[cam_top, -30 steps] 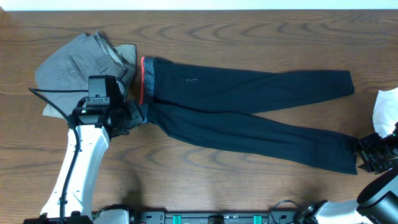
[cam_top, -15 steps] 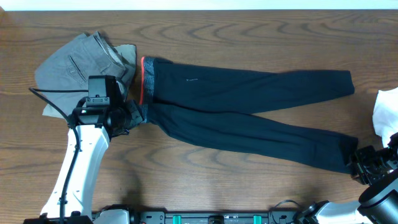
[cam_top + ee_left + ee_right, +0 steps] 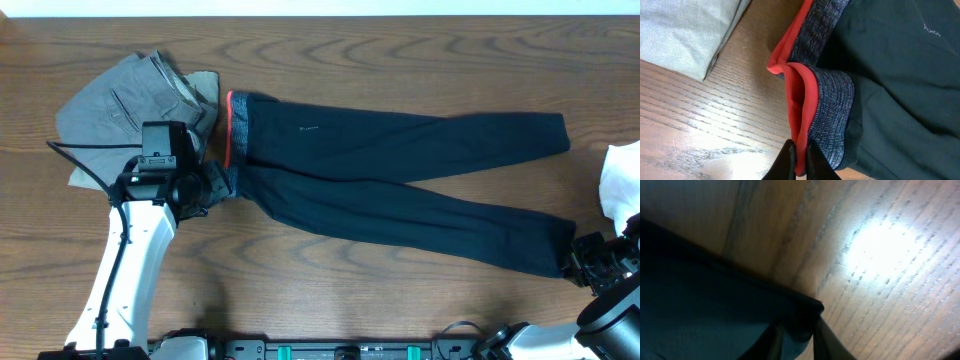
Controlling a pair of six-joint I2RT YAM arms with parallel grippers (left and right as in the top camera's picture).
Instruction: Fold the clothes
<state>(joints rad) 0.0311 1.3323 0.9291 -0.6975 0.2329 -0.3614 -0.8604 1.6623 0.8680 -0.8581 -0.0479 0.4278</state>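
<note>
The clothes [image 3: 400, 190], dark leggings with a grey waistband edged in red, lie flat across the table, waist to the left and legs to the right. My left gripper [image 3: 222, 180] is shut on the near corner of the waistband [image 3: 827, 115]. In the left wrist view the red edge is pinched between its fingertips [image 3: 786, 162]. My right gripper [image 3: 572, 262] sits at the near leg's cuff. In the right wrist view this gripper [image 3: 799, 335] has the dark hem [image 3: 805, 311] between its fingers, which are closing on the cloth.
Folded grey trousers [image 3: 125, 100] lie at the back left, just beyond the waistband, and show as pale cloth [image 3: 685, 35] in the left wrist view. A white cloth [image 3: 622, 180] lies at the right edge. Bare wood table [image 3: 330, 290] runs along the front.
My right gripper has moved slightly left and toward the front edge onto the near leg's cuff, and its fingers are closing on the hem. The left arm has stayed still.
</note>
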